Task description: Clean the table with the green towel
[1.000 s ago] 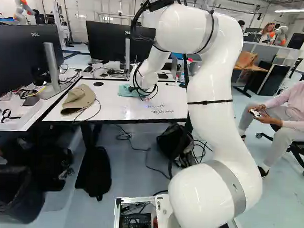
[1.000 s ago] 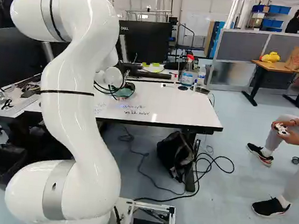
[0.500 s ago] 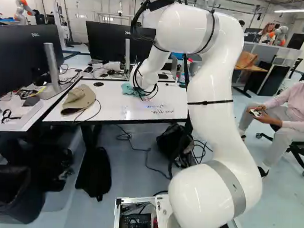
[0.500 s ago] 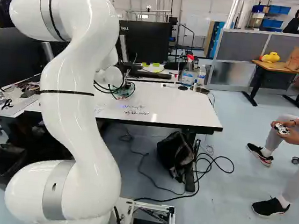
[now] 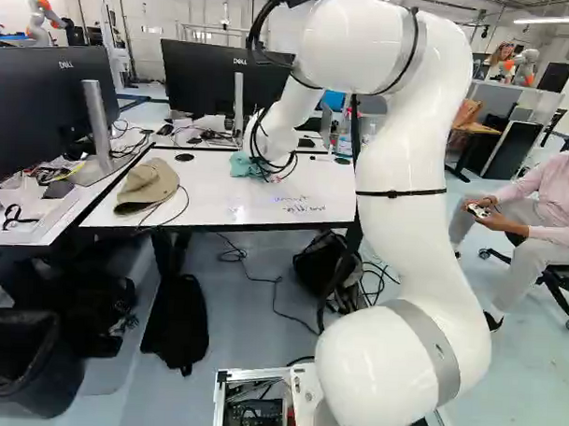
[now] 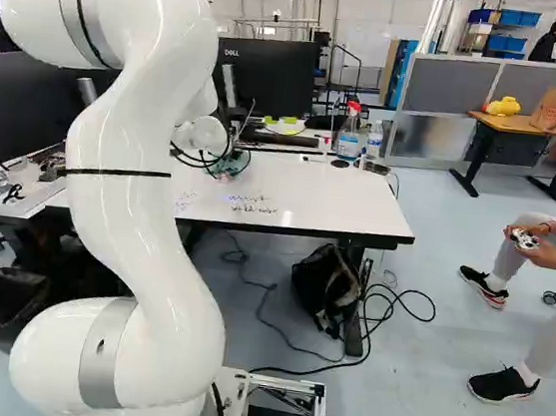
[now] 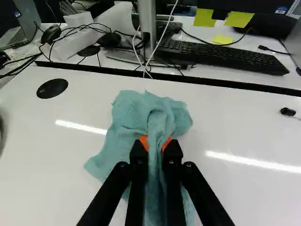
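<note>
The arm has drawn its upper part back toward the base, its forearm reaching forward and down. The pincer is nearly closed — towel pinched between its fingers, cloth spreading ahead on the table. Rightward stand a spray bottle and clear bottle — contents unclear.

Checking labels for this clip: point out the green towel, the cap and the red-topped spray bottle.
Green towel [image 7: 128,115], wrist view, its spread cloth.
Cap [image 5: 153,179], left base view, its crown.
Spray bottle [image 6: 348,144], right base view, its body.
</note>
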Robot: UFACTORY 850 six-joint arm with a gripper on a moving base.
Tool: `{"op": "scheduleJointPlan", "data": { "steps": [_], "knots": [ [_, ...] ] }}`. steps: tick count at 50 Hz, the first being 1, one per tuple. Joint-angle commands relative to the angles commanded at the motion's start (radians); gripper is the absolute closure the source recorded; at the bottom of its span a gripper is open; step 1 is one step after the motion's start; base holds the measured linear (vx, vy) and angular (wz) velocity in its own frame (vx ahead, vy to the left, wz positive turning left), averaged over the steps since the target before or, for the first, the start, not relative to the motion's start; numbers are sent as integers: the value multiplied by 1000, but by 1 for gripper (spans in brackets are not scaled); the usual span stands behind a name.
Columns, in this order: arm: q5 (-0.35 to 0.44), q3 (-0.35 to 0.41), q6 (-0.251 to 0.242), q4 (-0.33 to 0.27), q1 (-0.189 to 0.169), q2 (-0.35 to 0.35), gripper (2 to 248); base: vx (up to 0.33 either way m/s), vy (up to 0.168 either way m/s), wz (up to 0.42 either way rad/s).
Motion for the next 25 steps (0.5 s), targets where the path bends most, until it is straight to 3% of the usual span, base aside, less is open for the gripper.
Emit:
{"op": "scheduleJointPlan", "data": {
  "steps": [25],
  "knots": [
    [0,10,0,0,0,55,204,0,0,0]
  ]
}}
